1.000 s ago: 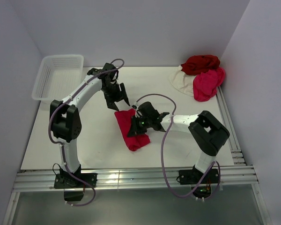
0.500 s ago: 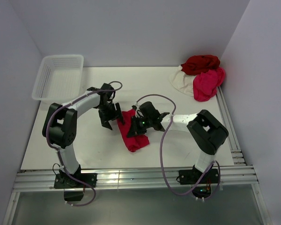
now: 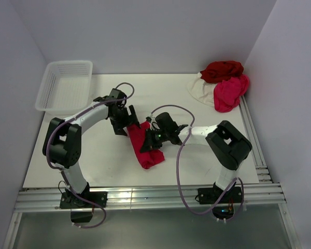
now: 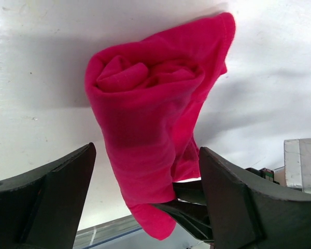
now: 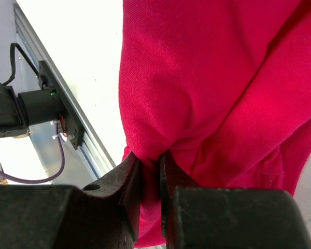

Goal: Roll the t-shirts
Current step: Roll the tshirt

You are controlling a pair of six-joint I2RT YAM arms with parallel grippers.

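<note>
End effectors, top view: left end effector and right end effector meet at the crimson t-shirt, mid-worktop.
Pile, far right corner: dark red t-shirt, pink t-shirt, cream t-shirt, all unrolled.
Left wrist: jaws apart, straddling the crimson t-shirt's rolled end.
Right wrist: jaws clamped on a fold of it.
Progress: one roll nearly formed, three to go.
Count: four t-shirts, one mesh basket.
</note>
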